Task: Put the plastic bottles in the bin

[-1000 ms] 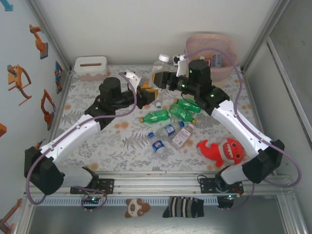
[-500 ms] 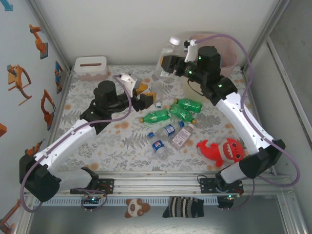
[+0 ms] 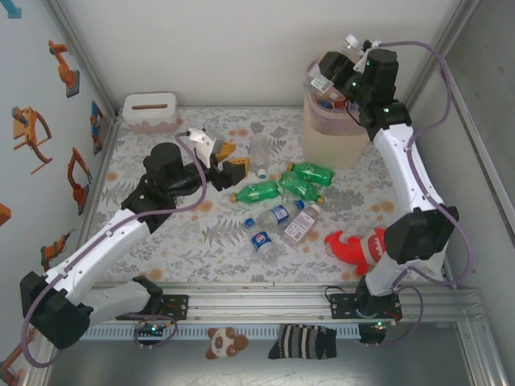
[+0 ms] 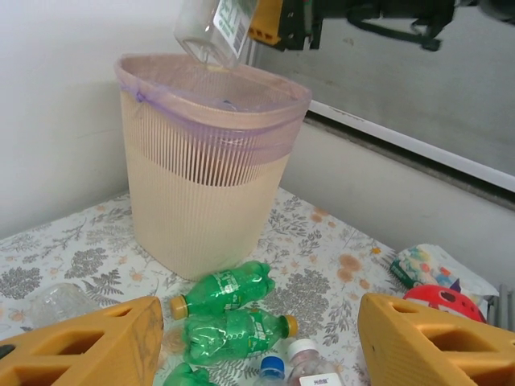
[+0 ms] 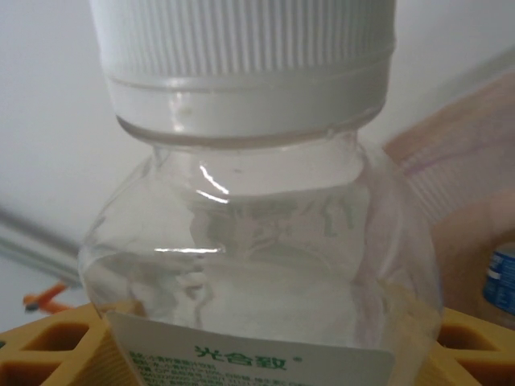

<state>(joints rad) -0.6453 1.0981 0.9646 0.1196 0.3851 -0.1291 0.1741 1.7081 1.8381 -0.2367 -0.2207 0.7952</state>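
Note:
My right gripper (image 3: 331, 72) is shut on a clear plastic bottle (image 3: 322, 83) with a white cap, held over the open top of the bin (image 3: 330, 143). In the right wrist view the bottle (image 5: 257, 241) sits between my orange fingers (image 5: 48, 346). The left wrist view has it (image 4: 216, 28) hanging above the bin's pink rim (image 4: 241, 112). My left gripper (image 3: 228, 158) hovers open over the table with nothing in it. Past its fingers (image 4: 88, 346) lie green bottles (image 4: 227, 289). More bottles, green (image 3: 259, 191) and clear (image 3: 273, 215), lie mid-table, and one clear bottle (image 3: 259, 151) lies near the left gripper.
A low white box (image 3: 150, 111) stands at the back left. A red plush shark (image 3: 362, 245) lies front right. A blue-labelled bottle (image 5: 503, 277) lies inside the bin. Walls close the table in on three sides, with the bin in the back right corner.
My right arm has swung up and to the right, carrying the clear bottle from the back middle of the table to above the bin. My left gripper has opened and drawn back leftwards.

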